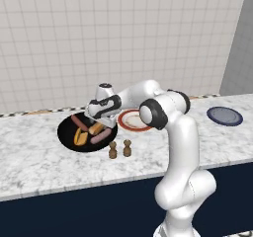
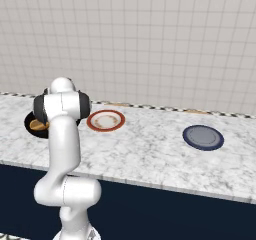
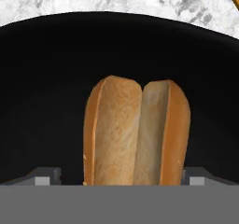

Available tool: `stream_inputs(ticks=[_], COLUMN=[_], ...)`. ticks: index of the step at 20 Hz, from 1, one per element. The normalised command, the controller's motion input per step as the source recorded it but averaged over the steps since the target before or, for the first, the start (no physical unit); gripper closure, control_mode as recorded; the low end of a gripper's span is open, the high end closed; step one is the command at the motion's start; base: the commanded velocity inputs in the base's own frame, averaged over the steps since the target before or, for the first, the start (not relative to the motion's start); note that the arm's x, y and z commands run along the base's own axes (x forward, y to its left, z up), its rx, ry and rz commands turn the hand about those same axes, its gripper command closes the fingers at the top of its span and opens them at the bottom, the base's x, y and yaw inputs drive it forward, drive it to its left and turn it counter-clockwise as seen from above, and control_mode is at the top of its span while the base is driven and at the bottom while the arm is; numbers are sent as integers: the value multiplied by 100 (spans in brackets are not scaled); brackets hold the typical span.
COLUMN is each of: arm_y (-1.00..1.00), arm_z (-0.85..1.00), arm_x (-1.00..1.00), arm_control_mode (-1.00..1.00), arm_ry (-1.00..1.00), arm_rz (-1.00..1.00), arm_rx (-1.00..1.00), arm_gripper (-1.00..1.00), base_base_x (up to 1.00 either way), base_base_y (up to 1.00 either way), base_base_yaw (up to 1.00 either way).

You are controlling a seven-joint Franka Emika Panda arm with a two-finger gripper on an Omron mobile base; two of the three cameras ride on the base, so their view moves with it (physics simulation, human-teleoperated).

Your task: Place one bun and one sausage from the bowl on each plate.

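While the fingers (image 3: pixel 120 177) were held wide open astride a split bun (image 3: pixel 136 132), nothing was gripped. The bun was found in the black bowl (image 1: pixel 66 132) toward the table's left end, beside the white plate (image 1: pixel 132 120); the blue plate (image 1: pixel 225 116) was noted near the right end.

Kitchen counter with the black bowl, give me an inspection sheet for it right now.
Surface: marble counter.
Job's things: black bowl holds two buns, one between the gripper's tips, and two sausages; white plate and blue plate bare.
Clutter: two small brown shakers in front of the bowl.
Gripper: gripper open, low over the bowl, astride a bun.
Cables: nothing seen.
Surroundings: tiled wall.
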Motion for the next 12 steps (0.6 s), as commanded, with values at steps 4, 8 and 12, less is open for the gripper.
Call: stream_inputs(ticks=[4, 8, 12], arm_y=[0, 0, 0], arm_z=[-2, 0, 0], arm_x=[0, 0, 0], arm_control_mode=[-100, -100, -100], arm_ry=[-1, 0, 0], arm_rz=[0, 0, 0], arm_rx=[0, 0, 0], arm_gripper=[-100, -100, 100], base_base_x=[0, 0, 0], base_base_y=[0, 0, 0], base_base_yaw=[0, 0, 0])
